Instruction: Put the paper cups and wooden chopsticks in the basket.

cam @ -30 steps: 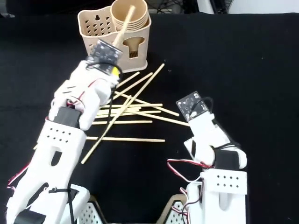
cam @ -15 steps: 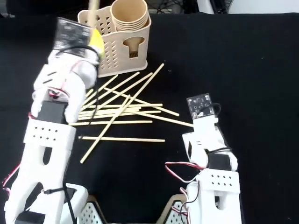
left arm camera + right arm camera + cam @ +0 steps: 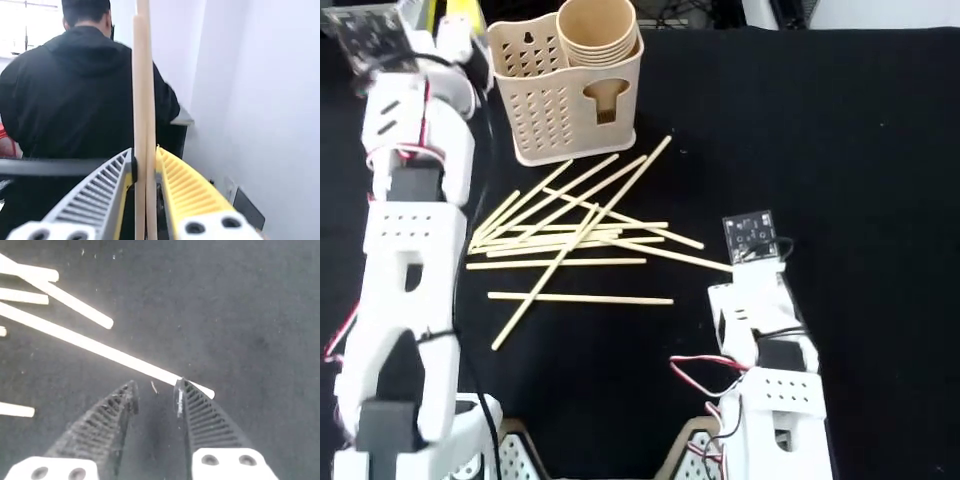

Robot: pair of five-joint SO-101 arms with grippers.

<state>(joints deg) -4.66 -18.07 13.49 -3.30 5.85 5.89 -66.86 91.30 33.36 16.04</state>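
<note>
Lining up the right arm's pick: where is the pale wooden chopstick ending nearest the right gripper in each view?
High view: pale wooden chopstick lies slanted, tip beside the right arm.
Right wrist view: runs diagonally, ending by the open right gripper.
Left wrist view: faces a white wall.
Shared landmark: the shorter chopstick beside it.

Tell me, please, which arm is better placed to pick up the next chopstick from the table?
Right. The right claw is open, low over the table, with the end of a loose chopstick at one fingertip. The left claw is shut on held chopsticks, up beside the basket.
</note>
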